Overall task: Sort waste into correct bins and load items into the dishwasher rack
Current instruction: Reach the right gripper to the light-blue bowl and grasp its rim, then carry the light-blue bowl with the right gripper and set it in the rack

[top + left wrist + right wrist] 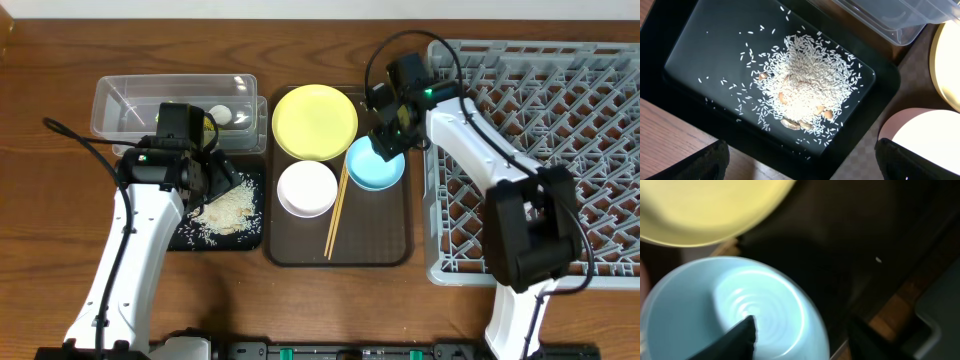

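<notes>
My right gripper (pixel 388 140) is open and straddles the rim of the light blue bowl (pixel 378 168). In the right wrist view, one finger is inside the bowl (pixel 740 300) and the other outside, around the gripper's midpoint (pixel 805 340). The yellow plate (pixel 315 122), the white bowl (pixel 307 188) and the chopsticks (pixel 337 215) lie on the brown serving tray. My left gripper (pixel 802 162) is open and empty above the black tray (pixel 705 45), which holds a pile of rice (pixel 807 85). The clear tub (pixel 130 105) holds a small white round thing (pixel 222 116).
The grey dishwasher rack (pixel 560 120) stands at the right, close to my right arm. The brown serving tray (pixel 380 245) sits between the rack and the black tray (pixel 190 238). A few brown bits lie among the rice. The clear tub (pixel 890 15) borders the black tray's far side.
</notes>
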Robot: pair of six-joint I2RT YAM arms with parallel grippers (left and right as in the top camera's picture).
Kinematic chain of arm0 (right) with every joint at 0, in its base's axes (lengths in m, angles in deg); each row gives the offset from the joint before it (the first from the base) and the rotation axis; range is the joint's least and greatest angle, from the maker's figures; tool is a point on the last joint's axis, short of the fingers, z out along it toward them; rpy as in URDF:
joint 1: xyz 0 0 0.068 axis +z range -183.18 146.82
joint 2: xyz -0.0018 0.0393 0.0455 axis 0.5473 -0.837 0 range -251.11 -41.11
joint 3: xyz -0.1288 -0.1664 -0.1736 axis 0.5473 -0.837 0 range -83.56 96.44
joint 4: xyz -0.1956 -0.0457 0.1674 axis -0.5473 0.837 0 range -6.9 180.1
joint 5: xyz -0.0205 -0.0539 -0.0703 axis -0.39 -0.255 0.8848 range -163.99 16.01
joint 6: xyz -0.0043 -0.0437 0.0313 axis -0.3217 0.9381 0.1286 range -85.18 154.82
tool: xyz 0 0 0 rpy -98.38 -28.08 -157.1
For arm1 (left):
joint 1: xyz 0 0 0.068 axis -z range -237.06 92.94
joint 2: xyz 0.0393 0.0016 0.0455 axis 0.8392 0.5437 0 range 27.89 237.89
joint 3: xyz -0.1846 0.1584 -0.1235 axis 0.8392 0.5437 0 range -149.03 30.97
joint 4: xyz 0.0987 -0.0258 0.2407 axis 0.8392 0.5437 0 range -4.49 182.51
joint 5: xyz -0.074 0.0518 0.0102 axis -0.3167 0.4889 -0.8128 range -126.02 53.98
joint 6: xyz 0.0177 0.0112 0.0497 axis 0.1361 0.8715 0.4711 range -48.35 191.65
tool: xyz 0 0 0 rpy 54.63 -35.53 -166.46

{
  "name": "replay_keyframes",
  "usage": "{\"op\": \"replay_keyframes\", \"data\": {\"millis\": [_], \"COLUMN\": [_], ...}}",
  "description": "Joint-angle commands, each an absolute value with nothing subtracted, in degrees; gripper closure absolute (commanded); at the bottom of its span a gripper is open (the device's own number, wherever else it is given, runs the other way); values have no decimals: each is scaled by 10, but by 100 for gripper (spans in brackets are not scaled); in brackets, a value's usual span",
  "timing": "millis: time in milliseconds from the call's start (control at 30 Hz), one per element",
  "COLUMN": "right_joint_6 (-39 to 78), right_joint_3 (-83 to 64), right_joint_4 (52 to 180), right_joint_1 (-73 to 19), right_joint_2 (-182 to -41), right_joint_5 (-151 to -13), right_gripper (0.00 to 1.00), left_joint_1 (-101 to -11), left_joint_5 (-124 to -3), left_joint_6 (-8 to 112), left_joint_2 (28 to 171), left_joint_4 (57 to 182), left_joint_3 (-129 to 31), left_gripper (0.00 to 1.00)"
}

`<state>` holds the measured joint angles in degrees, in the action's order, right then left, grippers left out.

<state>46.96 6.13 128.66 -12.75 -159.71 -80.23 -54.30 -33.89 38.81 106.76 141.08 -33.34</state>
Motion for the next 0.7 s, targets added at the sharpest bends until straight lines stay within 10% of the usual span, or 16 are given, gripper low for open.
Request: {"op": "replay_keyframes", "data": {"millis": [0, 367, 667], "right_joint_6": [440, 425, 416], "right_joint_3": [59, 59, 63], "right_joint_4": [1284, 1304, 1330], "right_joint_1": [-125, -125, -137], "right_joint_2": [-1611, -1619, -1594], "right_joint_5": [-760, -754, -740], "right_gripper": [54, 97, 99], "left_joint_1": [-546, -546, -546], "left_joint_5": [-330, -330, -330], "left_joint_6": [383, 383, 383], "left_joint_2": [1064, 1064, 1064], "left_joint_4": [1414, 1414, 1414], "left_joint_3": [-339, -339, -339], "left_gripper": [5, 5, 5]}}
